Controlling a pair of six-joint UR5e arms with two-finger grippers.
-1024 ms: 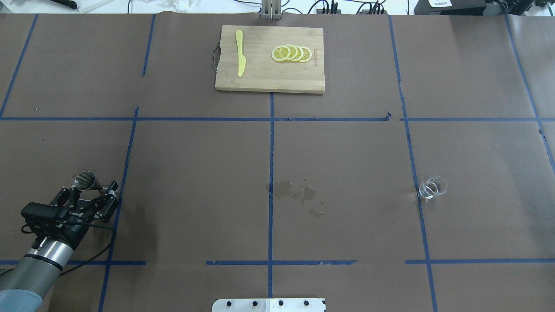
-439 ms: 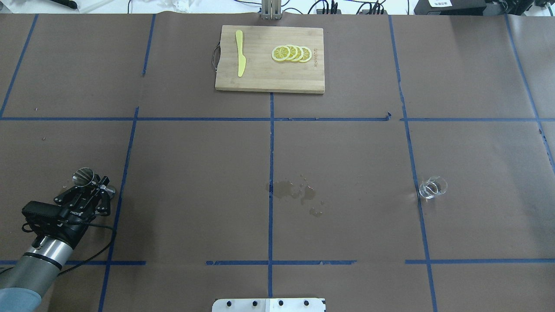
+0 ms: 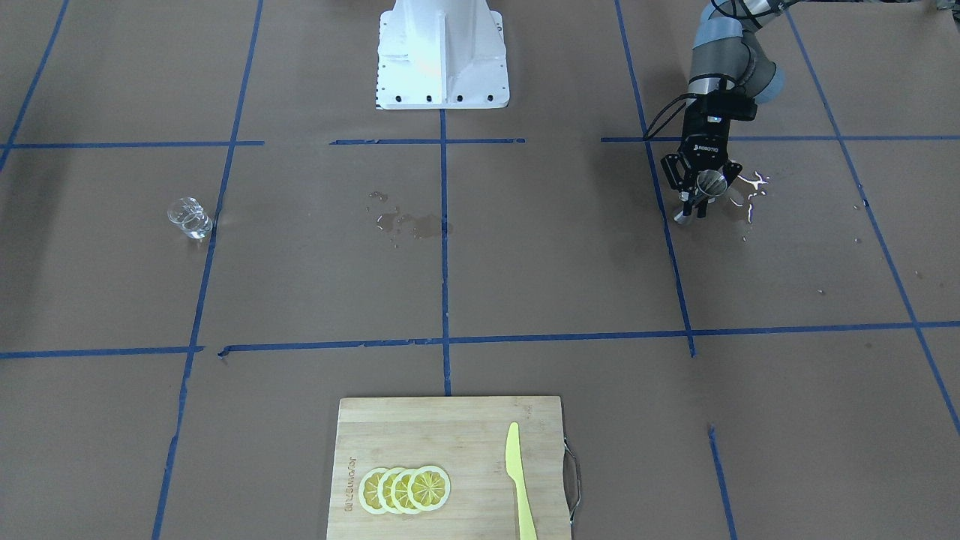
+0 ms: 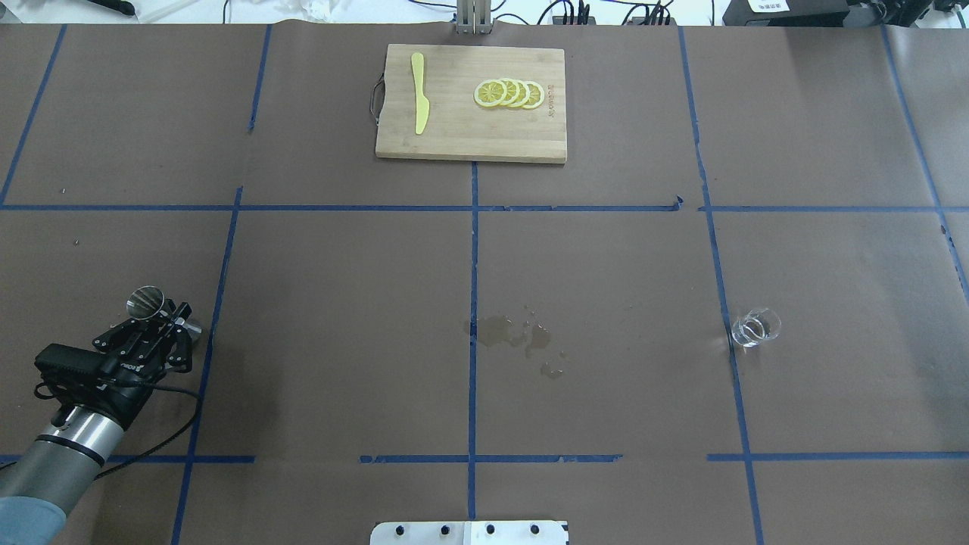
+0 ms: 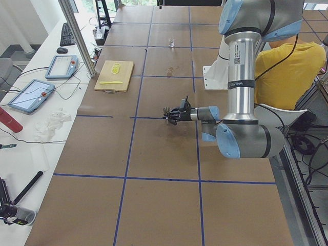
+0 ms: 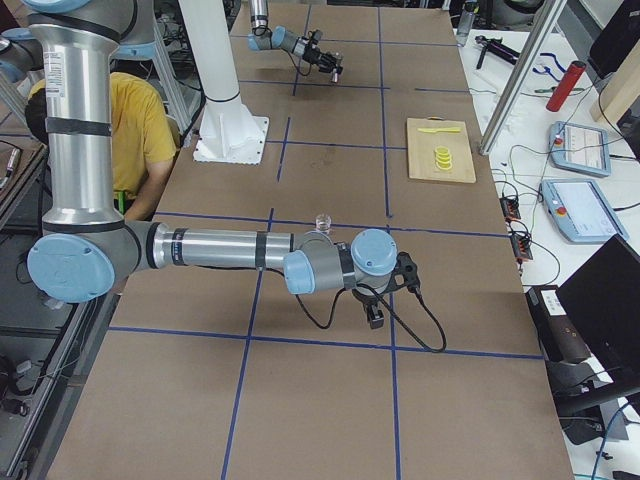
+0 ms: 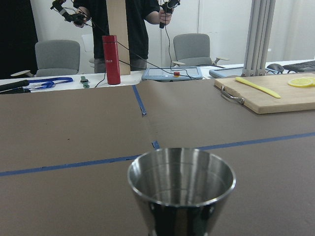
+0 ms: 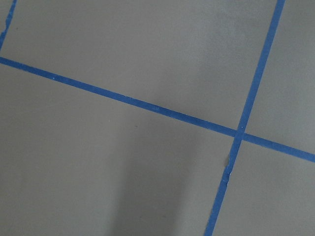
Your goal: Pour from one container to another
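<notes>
The left gripper [image 4: 172, 329] grips the tilted steel jigger [image 4: 146, 301] by its waist, near the table's left edge; the clear glass cup [image 4: 755, 328] stands well apart, far right; the right gripper's opening cannot be told.

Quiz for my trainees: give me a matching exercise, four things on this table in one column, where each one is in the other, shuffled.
1 jigger
2 glass cup
3 yellow knife
4 lemon slices

A fanned out on the cutting board
B in the jaws of the left gripper
C alone, on the robot's right
D on the board, by its handle

Pairs: 1-B, 2-C, 3-D, 4-A
</notes>
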